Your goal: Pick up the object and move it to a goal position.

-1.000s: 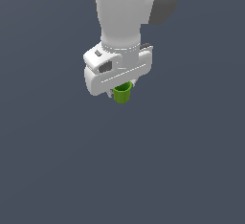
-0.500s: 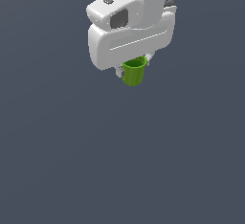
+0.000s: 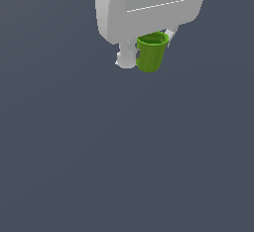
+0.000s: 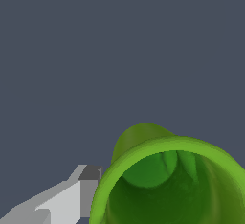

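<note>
You have the green cup hanging upright just under the white gripper, its open mouth facing up and its plain sides narrowing toward the base. From the wrist view you look straight into its hollow inside.

end effector | glossy white, rounded boxy housing; thin seam line; white fingers; dark-grey pad
</note>
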### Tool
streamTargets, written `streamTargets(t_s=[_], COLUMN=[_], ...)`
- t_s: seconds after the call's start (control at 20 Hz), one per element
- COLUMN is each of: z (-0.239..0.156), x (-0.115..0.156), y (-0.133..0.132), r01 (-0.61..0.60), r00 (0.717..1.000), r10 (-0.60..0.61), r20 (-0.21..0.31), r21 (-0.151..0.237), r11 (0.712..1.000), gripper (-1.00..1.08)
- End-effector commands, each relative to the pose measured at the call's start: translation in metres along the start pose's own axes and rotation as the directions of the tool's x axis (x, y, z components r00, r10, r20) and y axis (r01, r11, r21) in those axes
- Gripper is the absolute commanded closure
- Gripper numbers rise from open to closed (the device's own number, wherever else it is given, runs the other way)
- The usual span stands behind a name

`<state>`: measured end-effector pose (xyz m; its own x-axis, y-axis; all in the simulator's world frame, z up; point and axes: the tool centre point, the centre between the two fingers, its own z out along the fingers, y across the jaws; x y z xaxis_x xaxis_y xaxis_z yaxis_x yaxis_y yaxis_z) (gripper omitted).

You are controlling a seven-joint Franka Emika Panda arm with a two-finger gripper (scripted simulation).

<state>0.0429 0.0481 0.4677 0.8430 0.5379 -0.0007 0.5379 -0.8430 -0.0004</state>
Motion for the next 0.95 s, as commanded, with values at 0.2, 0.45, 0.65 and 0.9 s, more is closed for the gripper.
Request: streamTargets(t_s=[0.2,0.45,0.65,0.9], z=[-0.026,-0.036,-0.04,-0.041], x=[0.008,0.012,0.014,0.015], y=[-0.005,-0.006,-0.007,-0.007], r01=[-0.001,-0.001,-0.001,0.0], r00=[1.0,1.0,1.0,1.0], r10=[0.001,0.001,0.001,0.0], r20=[-0.001,-0.001,-0.001,-0.001], r21=[0.0,0.0,0.0,0.0], r11=[1.0,1.0,1.0,1.0], gripper=[1.08,1.08,1.08,1.08])
